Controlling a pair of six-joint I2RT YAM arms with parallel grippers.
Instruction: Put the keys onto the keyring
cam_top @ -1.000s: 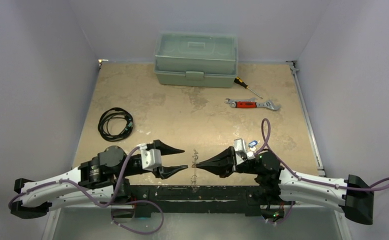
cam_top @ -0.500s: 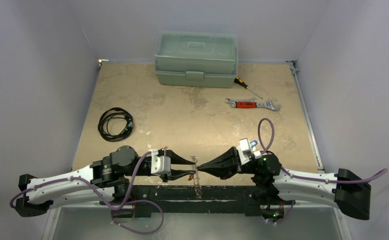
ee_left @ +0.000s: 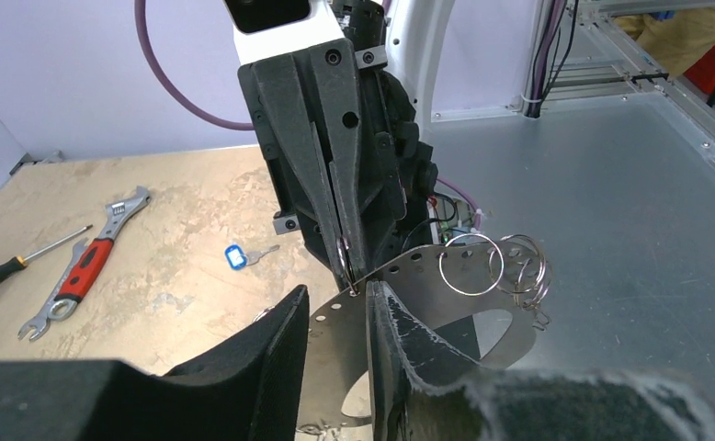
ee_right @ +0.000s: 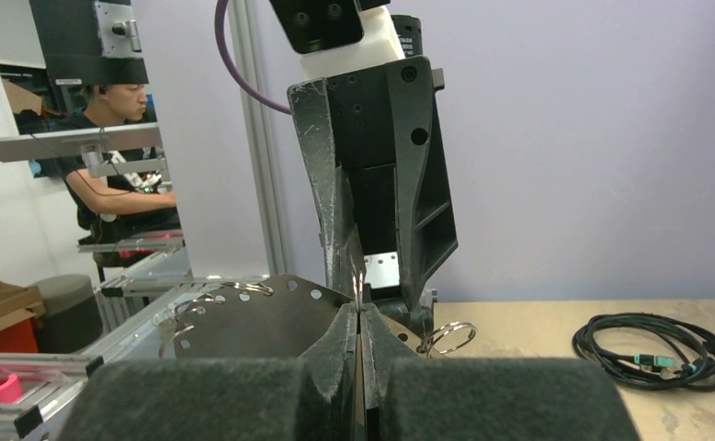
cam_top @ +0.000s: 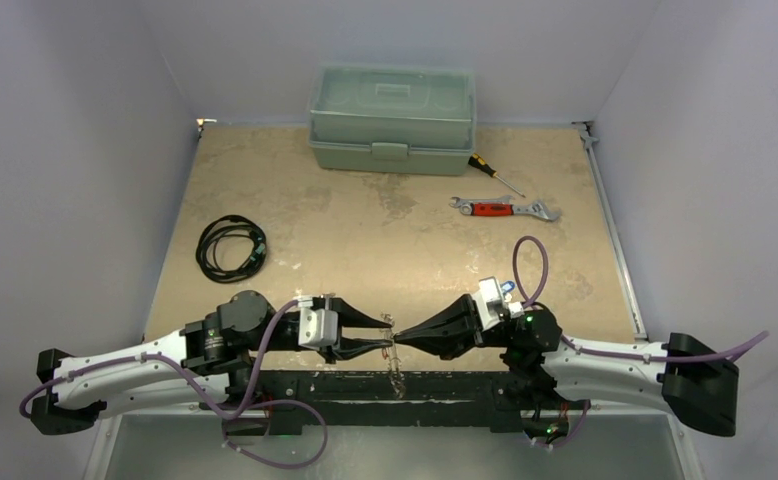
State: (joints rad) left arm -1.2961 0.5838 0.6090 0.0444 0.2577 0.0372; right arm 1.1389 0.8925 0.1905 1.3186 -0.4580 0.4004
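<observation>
The keyring [ee_left: 334, 335] hangs in the air between the two arms, over the near edge of the surface [cam_top: 365, 230], about in the middle of its width. It looks like a thin silver band, curved, with a row of small holes, and some wire rings [ee_left: 469, 262] hang from it on the side away from the surface. The right fingers [ee_right: 349, 335] are pressed fully together, and their tips pinch the upper edge of the band, where one small ring also sits. The left fingers [ee_left: 389, 317] come from the opposite side and are only a little apart. The band stands upright in the narrow gap between them, but they are not closed on it, so they do not have it yet. The blue-tagged key [ee_left: 237, 256] lies flat on the surface, beyond the right arm, well apart from the keyring. Further back on the right side lie a red-handled wrench [ee_left: 83, 266] and a screwdriver [ee_left: 9, 266], near each other. A coiled black cable [ee_right: 652, 354] lies on the left side, and a green toolbox [cam_top: 392, 118] stands shut at the far edge.
</observation>
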